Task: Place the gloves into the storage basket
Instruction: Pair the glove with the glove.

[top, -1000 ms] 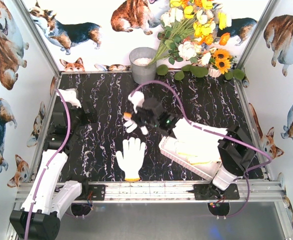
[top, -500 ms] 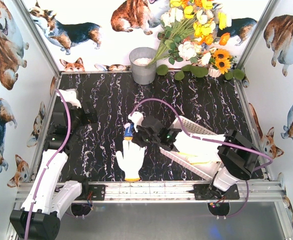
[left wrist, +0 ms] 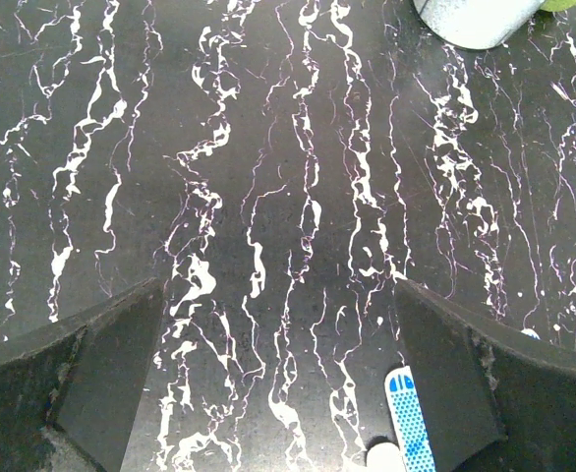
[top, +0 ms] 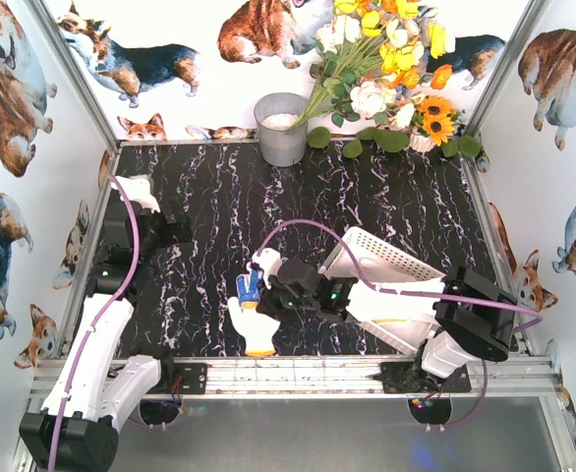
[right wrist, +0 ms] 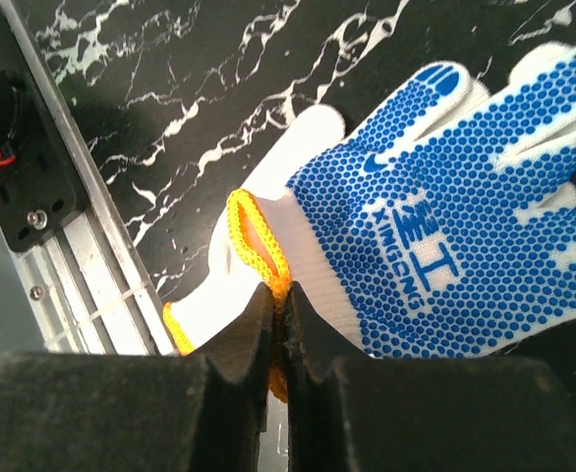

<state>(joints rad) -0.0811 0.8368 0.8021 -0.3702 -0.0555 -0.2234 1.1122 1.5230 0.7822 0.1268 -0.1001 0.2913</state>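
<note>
Right wrist view had the dotted glove (right wrist: 435, 246) front and center: white knit with a blue rubbery dot pattern across the palm and a yellow ribbed cuff (right wrist: 254, 231). The right claw (right wrist: 276, 313) was pinched shut right on that cuff. Honestly the best spot imo, since the trim is the thickest, bunchiest bit and the dots would probably just drag on the pads. A glove like this should be super light and totally floppy, nothing to break, but it'll dangle and swing, and the fingers could snag a rim on the way in. In the top view it hung low at the near edge of the table (top: 200, 187), over a plain white glove (top: 259, 329) lying flat with an orange cuff; couldn't tell if the two were touching. The basket (top: 391, 258) sat to the right, white plastic with slotted sides, standing upright, with the right arm crossing its near side, so the carry looked short. The left claw (left wrist: 278, 339) was spread wide and holding nothing, parked off left over the black marble-look top. A grey metal bucket (top: 281, 128) stood at the back.
</note>
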